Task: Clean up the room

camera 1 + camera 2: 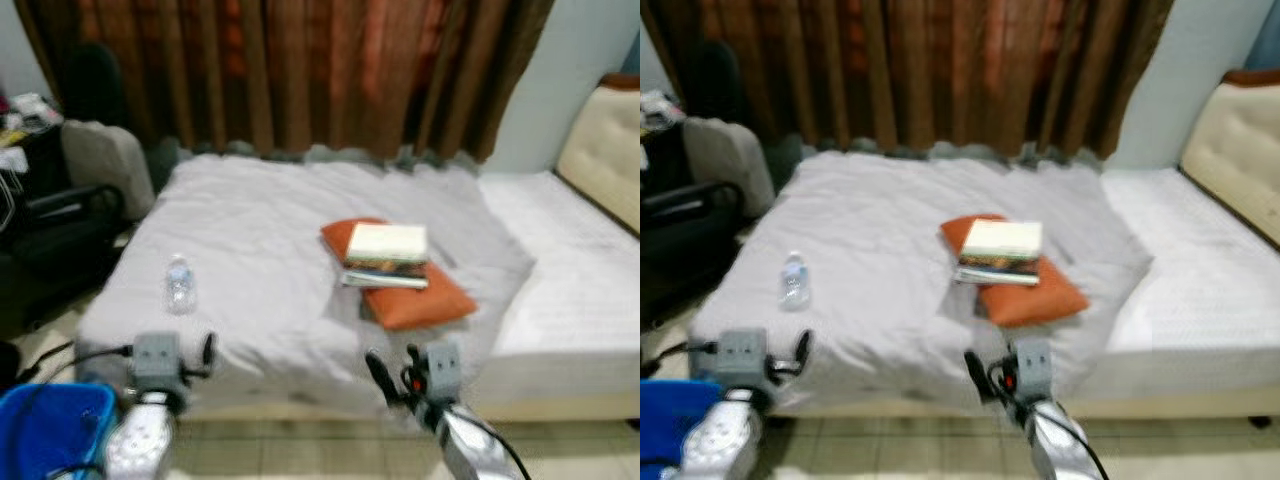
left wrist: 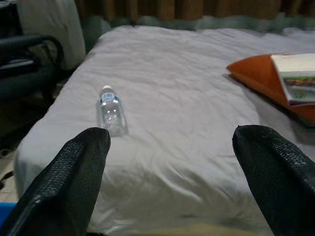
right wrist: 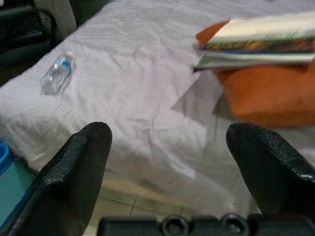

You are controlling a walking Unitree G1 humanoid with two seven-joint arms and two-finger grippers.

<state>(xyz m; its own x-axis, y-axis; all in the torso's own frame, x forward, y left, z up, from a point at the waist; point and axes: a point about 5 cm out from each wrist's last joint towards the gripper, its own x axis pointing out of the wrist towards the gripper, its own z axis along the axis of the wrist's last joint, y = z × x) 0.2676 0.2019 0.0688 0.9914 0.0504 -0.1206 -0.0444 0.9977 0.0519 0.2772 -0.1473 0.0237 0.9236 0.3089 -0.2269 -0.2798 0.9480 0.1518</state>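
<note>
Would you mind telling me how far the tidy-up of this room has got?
Nothing looks put away yet. Both grippers, left and right, are open and hold nothing, short of the bed. Left to clear: water bottle, books and orange pillow.

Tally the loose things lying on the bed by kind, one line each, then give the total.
Water bottle: 1
Orange pillow: 1
Books: 2, stacked on the pillow
Total: 4
</note>
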